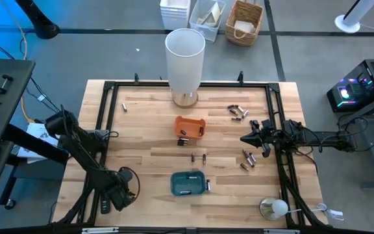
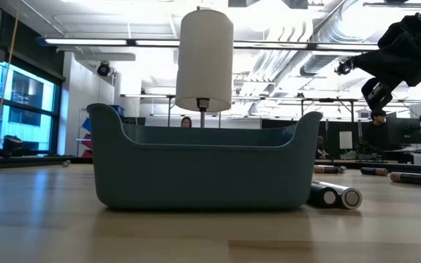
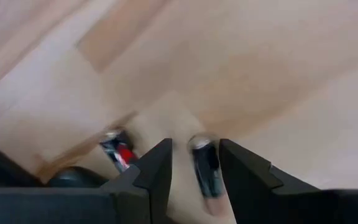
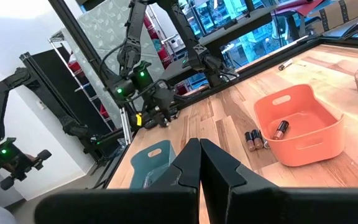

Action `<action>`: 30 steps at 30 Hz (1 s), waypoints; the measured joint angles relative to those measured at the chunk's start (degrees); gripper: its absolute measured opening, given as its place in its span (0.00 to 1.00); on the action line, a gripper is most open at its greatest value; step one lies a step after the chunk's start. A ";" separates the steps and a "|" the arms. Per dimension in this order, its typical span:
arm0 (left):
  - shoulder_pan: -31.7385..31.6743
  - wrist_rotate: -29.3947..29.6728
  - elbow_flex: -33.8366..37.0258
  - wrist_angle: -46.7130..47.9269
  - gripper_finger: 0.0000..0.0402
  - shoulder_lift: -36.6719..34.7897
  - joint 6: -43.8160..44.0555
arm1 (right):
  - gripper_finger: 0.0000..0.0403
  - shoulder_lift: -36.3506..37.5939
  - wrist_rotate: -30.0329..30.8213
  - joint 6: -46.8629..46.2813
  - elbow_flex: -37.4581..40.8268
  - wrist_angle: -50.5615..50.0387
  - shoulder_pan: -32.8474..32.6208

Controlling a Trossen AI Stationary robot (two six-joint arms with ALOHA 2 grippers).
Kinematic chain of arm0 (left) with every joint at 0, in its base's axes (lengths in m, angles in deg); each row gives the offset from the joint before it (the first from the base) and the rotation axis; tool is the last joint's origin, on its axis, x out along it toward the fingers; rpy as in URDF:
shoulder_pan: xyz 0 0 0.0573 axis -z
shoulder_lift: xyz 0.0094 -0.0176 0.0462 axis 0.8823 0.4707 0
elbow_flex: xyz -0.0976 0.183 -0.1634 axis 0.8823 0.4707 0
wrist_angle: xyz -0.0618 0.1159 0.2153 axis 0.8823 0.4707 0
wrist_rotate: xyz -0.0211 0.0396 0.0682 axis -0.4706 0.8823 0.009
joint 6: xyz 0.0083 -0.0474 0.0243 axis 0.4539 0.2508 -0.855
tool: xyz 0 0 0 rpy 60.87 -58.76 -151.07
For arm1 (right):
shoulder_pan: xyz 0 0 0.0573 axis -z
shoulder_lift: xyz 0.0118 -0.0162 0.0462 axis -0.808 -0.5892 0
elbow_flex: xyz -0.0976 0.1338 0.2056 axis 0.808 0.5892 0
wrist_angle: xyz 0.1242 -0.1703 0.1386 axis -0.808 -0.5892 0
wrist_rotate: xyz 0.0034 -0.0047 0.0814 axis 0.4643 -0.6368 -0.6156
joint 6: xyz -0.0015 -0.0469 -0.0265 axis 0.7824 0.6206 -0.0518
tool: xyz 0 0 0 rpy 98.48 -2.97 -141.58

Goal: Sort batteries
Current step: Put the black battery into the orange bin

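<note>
Batteries (image 1: 247, 160), small metal-capped cylinders, lying scattered across right half of pale wood-plank table (image 1: 148, 140); one dark glossy battery (image 3: 205, 174) sitting between parted fingers of left gripper (image 3: 194, 163), lower left. Right gripper (image 4: 199, 160) hovering right of centre, fingers together, empty.

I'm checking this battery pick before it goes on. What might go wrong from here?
1. The left gripper straddles one battery while a second battery lies just outside one finger; closing may knock it away.
2. The straddled battery sits skewed between the fingers, so it may slip.
3. Two batteries lie beside the blue tray, outside it.
</note>
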 joint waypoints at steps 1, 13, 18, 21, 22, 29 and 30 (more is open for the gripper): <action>-0.02 -0.13 -0.14 -0.11 0.31 0.65 0.71 | 0.00 0.00 0.00 0.00 -0.02 -0.01 0.00; 0.14 0.05 -0.15 -2.88 0.08 2.69 -0.70 | 0.00 0.00 -0.01 0.00 0.00 0.01 0.01; -1.31 4.38 0.25 -3.09 0.07 -0.85 -1.83 | 0.00 0.00 -0.01 0.00 -0.02 -0.01 0.00; -4.11 14.02 0.07 -3.84 0.07 -5.22 -5.03 | 0.00 0.00 -0.02 0.00 -0.02 0.00 0.00; -5.06 17.64 0.09 -3.63 0.07 -6.66 -6.08 | 0.00 0.00 0.00 0.00 0.00 -0.01 0.00; -20.45 40.44 0.07 -8.78 0.07 -15.82 -26.75 | 0.00 0.02 -0.01 0.00 0.00 0.00 0.00; -24.02 40.66 0.09 -11.23 0.07 -16.25 -31.79 | 0.00 0.02 0.00 0.00 0.00 0.00 0.00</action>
